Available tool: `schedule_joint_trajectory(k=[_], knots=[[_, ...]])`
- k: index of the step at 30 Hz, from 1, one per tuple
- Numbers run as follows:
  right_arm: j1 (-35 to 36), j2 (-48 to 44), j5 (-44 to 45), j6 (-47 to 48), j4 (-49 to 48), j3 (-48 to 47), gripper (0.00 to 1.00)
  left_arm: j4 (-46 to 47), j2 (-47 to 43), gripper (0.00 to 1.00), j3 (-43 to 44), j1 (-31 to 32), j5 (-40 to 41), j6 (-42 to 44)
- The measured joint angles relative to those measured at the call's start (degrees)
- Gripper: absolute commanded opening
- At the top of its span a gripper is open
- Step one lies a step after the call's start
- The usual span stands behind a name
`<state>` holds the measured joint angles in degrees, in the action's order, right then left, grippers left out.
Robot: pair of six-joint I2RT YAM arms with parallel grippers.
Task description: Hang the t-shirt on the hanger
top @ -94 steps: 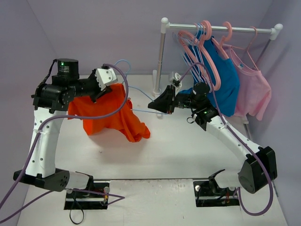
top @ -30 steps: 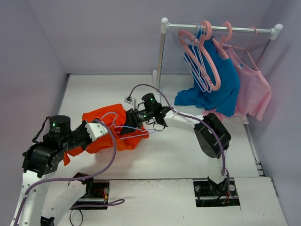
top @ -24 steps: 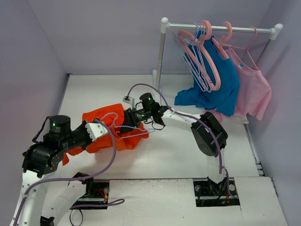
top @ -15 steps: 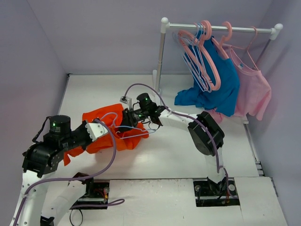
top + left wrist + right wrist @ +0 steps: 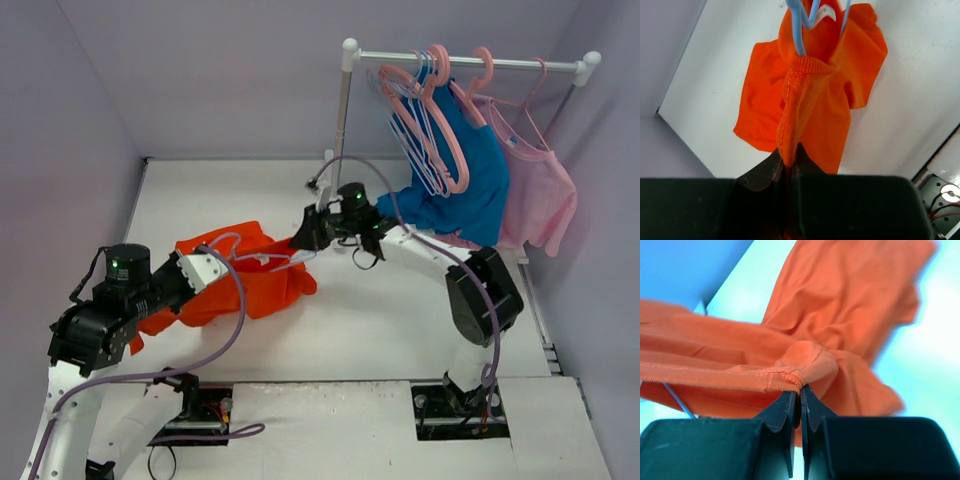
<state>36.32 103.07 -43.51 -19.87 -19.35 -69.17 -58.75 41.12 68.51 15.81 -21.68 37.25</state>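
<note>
Either side of the hanger, my left gripper pinches the t-shirt by a shoulder seam and my right gripper by a hemmed edge, cloth stretched lengthwise between them.

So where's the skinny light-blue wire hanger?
The hanger is tucked inside the bright orange-red cloth t-shirt, left of centre in the top view, its wire poking from the collar.

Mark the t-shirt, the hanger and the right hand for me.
t-shirt (image 5: pixel 268 286), top view, bare cloth of the body.
hanger (image 5: pixel 796 30), left wrist view, blue wire above the collar.
right hand (image 5: pixel 800 390), right wrist view, between its fingertips, shut on the hem.
</note>
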Motion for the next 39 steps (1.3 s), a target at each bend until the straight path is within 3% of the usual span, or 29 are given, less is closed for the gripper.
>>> schedule_joint_trajectory(k=[4, 15, 24, 31, 35, 39], knots=[[-3.21, -5.19, 2.40, 0.38, -0.08, 2.88, 0.00, 2.62, 0.61, 0.00, 0.02, 0.12, 3.71, -2.16], [-2.59, -8.45, 10.65, -0.44, 4.67, 5.35, 0.00, 7.20, 3.60, 0.00, 0.07, 0.31, 10.42, -4.90], [-2.64, -12.00, 18.35, -0.14, 12.26, -2.37, 0.00, 8.00, 5.27, 0.00, 1.07, 0.71, 12.02, -5.63], [-1.58, -13.38, 23.08, 0.19, 17.59, -7.39, 0.00, 12.28, 8.25, 0.00, 4.36, 1.76, 14.48, -12.76], [-0.03, -13.38, 26.69, 0.60, 20.65, -11.92, 0.00, 17.27, 10.20, 0.00, 6.00, 5.20, 15.99, -18.17], [1.53, -13.28, 30.39, 1.93, 23.36, -19.17, 0.00, 22.45, 13.01, 0.00, 7.82, 14.74, 21.40, -21.28]])
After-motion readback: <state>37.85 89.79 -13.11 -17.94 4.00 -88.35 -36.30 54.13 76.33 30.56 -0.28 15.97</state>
